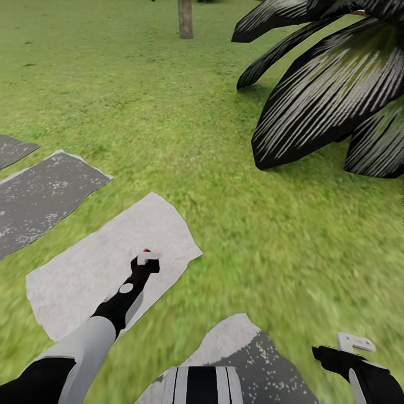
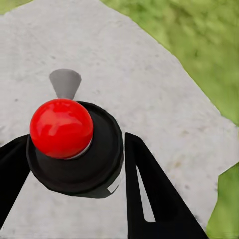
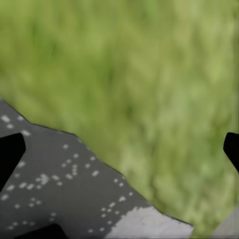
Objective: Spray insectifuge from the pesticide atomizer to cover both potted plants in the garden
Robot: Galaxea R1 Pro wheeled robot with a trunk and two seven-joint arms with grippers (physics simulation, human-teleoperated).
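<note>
Left wrist view: left gripper (image 2: 74, 164) clenches red-capped pesticide atomizer (image 2: 69, 144); right gripper (image 3: 119, 149) released.

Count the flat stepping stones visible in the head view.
4: a light grey stone under the left arm, a dark speckled grey one beyond it, a dark sliver at the left edge, and one between the arms. Others may lie outside the frame.

From my station I see green lawn (image 1: 168, 101) as the ground everywhere. Flat stepping stones lie in it: a pale one (image 1: 112, 264) just ahead, two dark speckled ones (image 1: 45, 191) to its left (one barely in frame), another dark one (image 1: 247, 359) at the robot's base. A big striped-leaf plant (image 1: 331, 90) and a grey post (image 1: 186, 19) stand on the grass farther off.
</note>
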